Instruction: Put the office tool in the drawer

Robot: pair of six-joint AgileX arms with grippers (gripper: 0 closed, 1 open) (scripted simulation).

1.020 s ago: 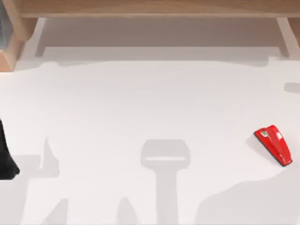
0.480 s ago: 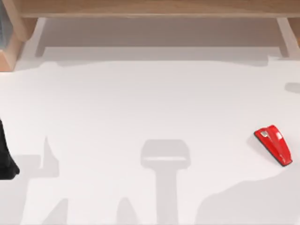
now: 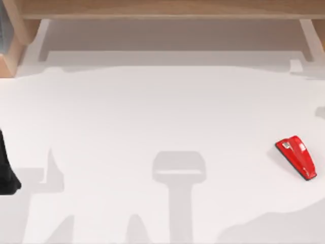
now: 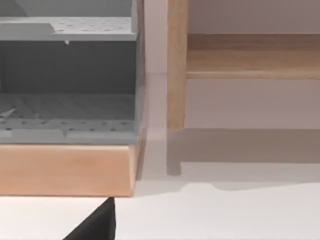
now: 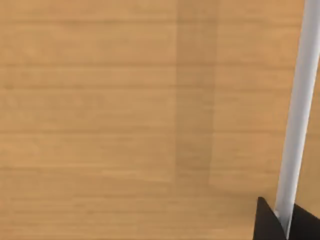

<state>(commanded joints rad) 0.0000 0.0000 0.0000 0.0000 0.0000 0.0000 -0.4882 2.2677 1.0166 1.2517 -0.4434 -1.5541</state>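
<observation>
The left arm (image 3: 7, 170) shows as a dark shape at the table's far left edge in the top view; whether its gripper is released or clenched cannot be told. In the left wrist view a black corner (image 4: 95, 225) of that gripper pokes in low in the picture, too little to judge the fingers.

That wrist view looks at a wooden unit with an open grey drawer (image 4: 67, 112), its floor dotted with small holes, above a light wood front (image 4: 65, 170). Beside it stands a wooden post (image 4: 177, 65) with a wood rail (image 4: 252, 62) running off from it. From above, the same wood frame (image 3: 162, 9) runs along the far edge of the white table (image 3: 152, 112).

The stapler (image 3: 297, 156) lies near the table's right edge, well apart from the left arm and the drawer. It is a glossy red wedge on a thin black base, with small silvery marks at its upper end, lying at a slant, nothing touching it.

The right wrist view faces a plain wood surface (image 5: 125, 120) crossed by a pale bar (image 5: 297, 115), with dark gripper tips (image 5: 282, 222) at the lower corner; their state cannot be told.
</observation>
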